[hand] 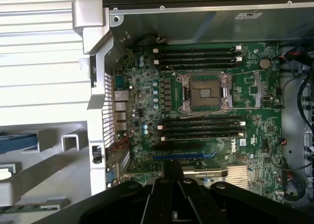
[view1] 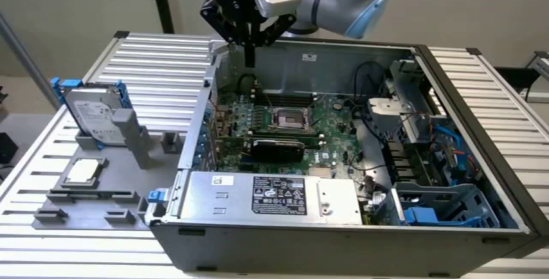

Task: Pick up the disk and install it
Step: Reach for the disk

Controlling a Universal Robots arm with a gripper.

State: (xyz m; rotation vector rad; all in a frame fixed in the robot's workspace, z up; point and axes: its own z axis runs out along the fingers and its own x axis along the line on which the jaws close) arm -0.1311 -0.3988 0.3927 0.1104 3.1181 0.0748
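One claw [view1: 251, 60], mine, fingers pressed together on nothing, hangs above the open case [view1: 343, 247], near its far wall in the exterior view. Beneath my fingertips lies the motherboard [hand: 211, 96], its processor socket [hand: 206, 92] between rows of memory. Well apart, outside the case on the exterior view's left, the disk [view1: 92, 115] stands upright in a grey holder [view1: 128, 134] on the table [view1: 163, 54], blue frame around it.

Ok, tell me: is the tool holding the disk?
No, the disk stands in its grey holder at the exterior view's left, while the tool hangs shut and empty over the open computer case.
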